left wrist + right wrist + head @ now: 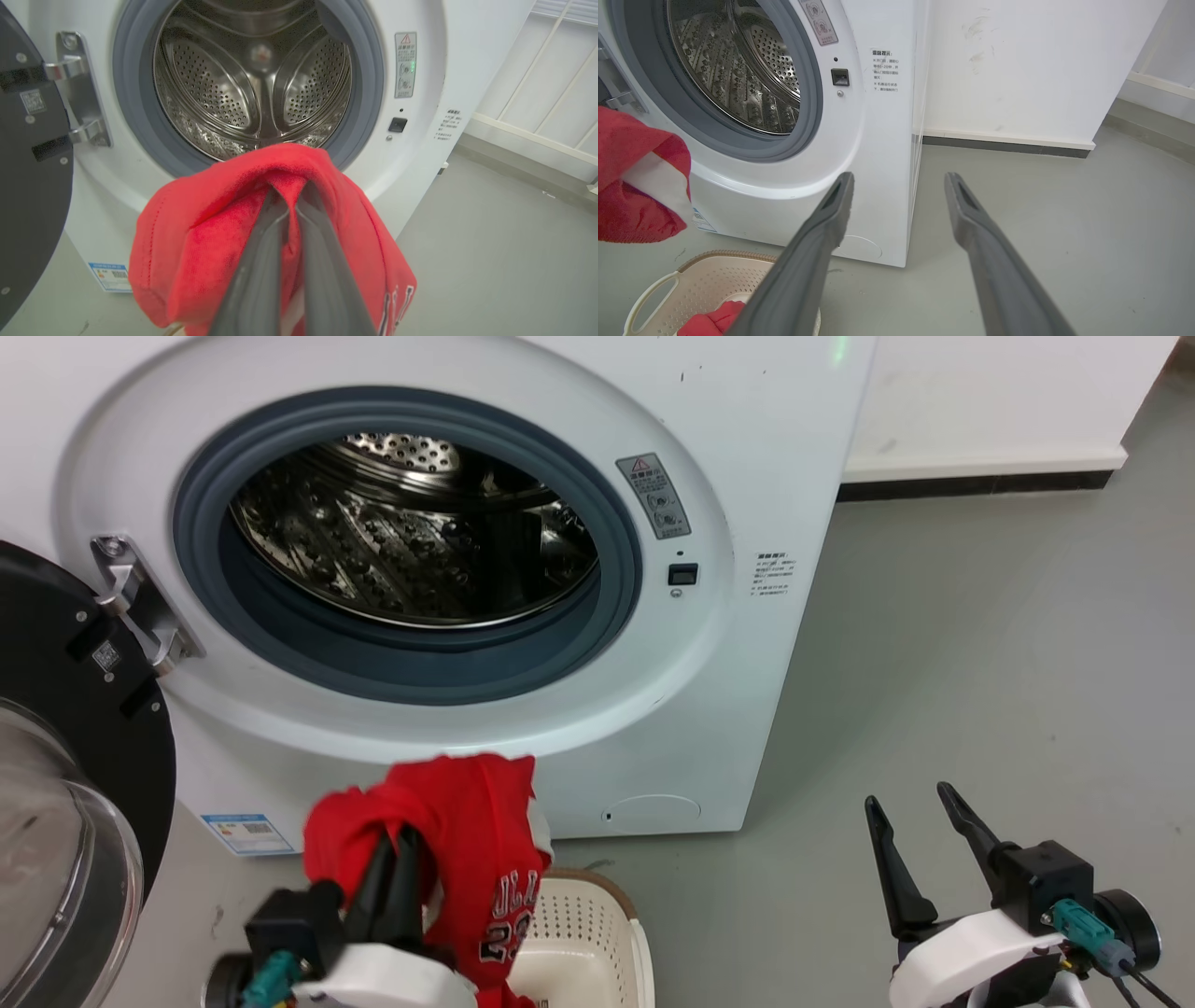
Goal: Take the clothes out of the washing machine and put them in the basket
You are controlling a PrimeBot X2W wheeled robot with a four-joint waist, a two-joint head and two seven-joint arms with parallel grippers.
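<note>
My left claw (pixel 397 840), pinched shut on the red jersey (pixel 485 831) hanging by the basket (pixel 597 915) rim, should centre over it before letting go, while my right claw (pixel 906 793) hangs wide open, empty.

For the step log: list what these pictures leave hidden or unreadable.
Drum floor: head view, the ring hides its front; left wrist view, the jersey covers its lowest part.
Basket: head view, jersey and bottom edge hide most of it.
Left gripper tips: left wrist view, buried in jersey folds.
Warning label: print too small.
</note>
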